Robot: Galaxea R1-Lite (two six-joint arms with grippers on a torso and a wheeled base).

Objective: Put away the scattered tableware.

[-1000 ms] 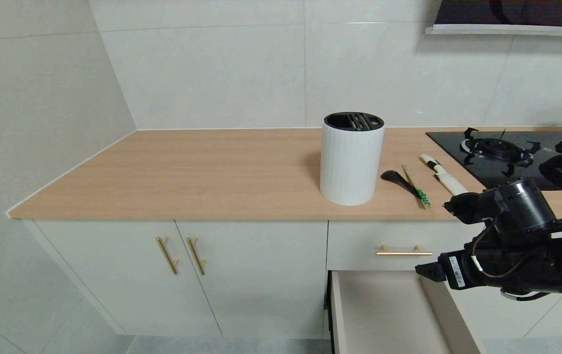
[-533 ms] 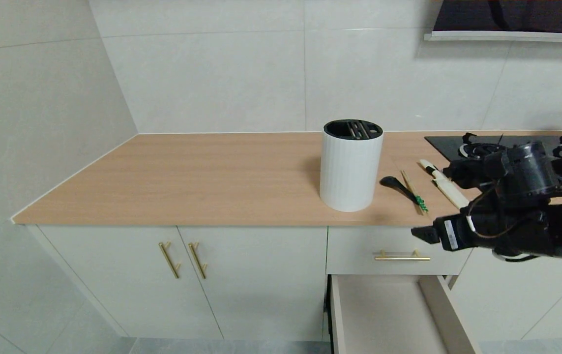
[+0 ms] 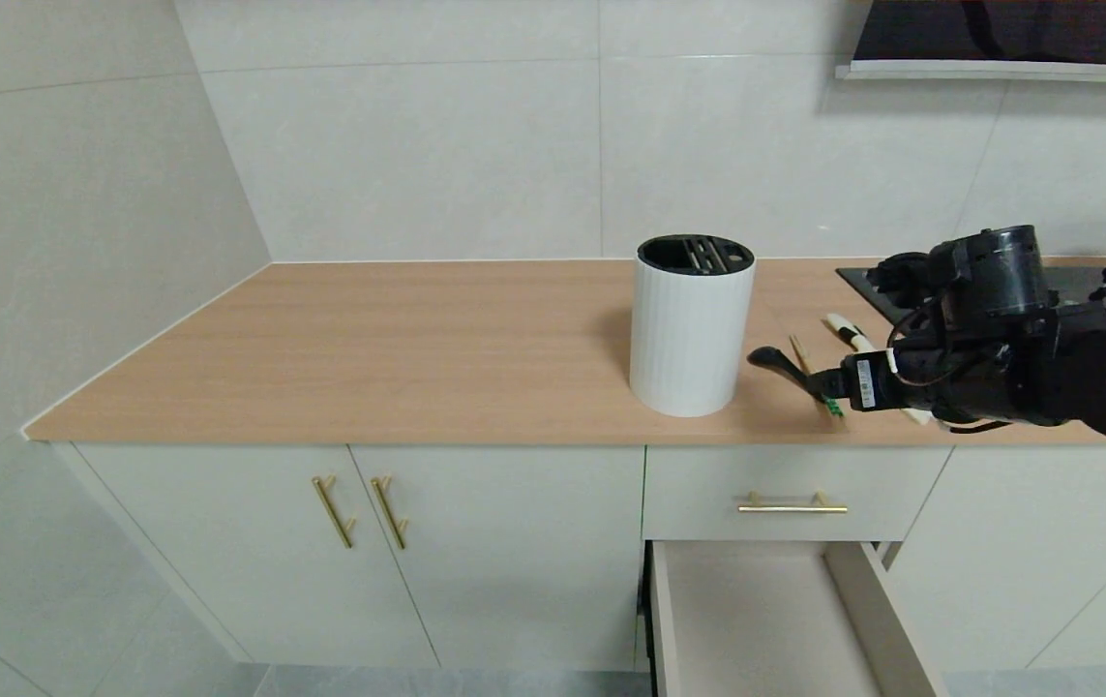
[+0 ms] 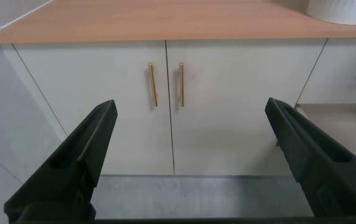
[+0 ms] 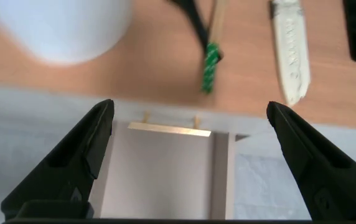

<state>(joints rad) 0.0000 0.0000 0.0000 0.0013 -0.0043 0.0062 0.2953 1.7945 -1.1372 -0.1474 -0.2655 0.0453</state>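
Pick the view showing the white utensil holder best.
Head view: the white utensil holder stands whole on the counter, slotted black top visible. Right wrist view catches part of its side; left wrist view, its base edge.

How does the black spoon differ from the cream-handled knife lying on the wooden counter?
The black spoon is dark all over; the cream-handled knife is pale. The spoon lies nearer the white cylindrical holder, the knife nearer the black hob. The spoon seems to touch the green-tipped chopsticks; the knife lies apart from them. Both lie flat on the wooden counter.
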